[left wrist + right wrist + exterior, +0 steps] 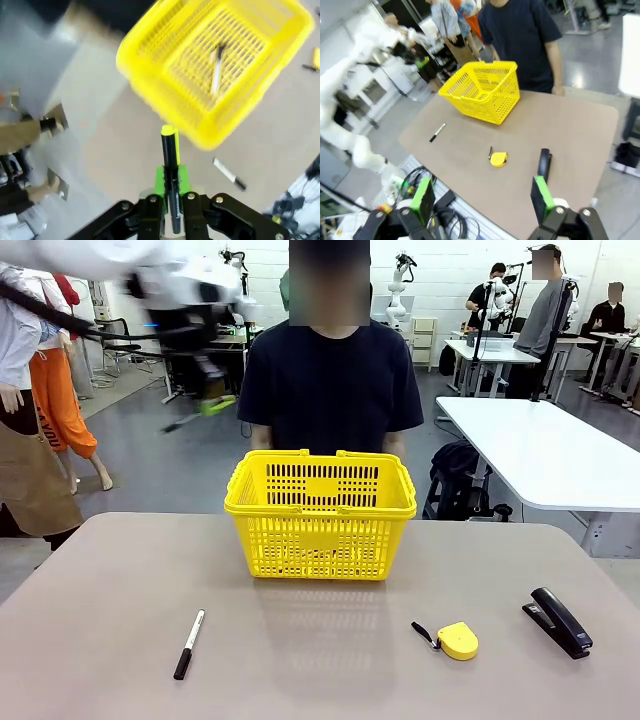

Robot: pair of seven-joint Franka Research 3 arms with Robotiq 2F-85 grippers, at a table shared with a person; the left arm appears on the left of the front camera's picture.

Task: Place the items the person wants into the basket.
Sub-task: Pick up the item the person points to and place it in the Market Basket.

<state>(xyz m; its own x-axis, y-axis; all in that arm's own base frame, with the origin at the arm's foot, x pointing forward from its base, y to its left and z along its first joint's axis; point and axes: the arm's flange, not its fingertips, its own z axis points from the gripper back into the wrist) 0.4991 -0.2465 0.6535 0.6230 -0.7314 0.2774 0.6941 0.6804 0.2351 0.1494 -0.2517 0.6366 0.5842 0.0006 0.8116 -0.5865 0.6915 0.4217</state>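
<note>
The left arm is raised high over the table's left side and is blurred. The left gripper [212,400] is held about level with the chest of the person [330,380], just beside their shoulder. Its fingers are pressed onto a pen [170,150], black with a yellow tip, which is pinched between the green pads and juts out ahead of them.

From the left wrist, the basket [165,105] is seen below and ahead of the gripper, and the pen's tip is seen against its near wall. A slim object [216,70], too blurred to name, is seen lying on the basket's floor. A marker [229,173] is seen lying on the table far below the gripper, to the right of the fingers in that view.

The right gripper [482,200] is held well back from the basket, near the table's edge on the robot's side. Its fingers are spread wide with nothing between them. A tape measure [498,159] and a stapler [544,162] are seen on the table ahead of it, with the basket farther beyond.
</note>
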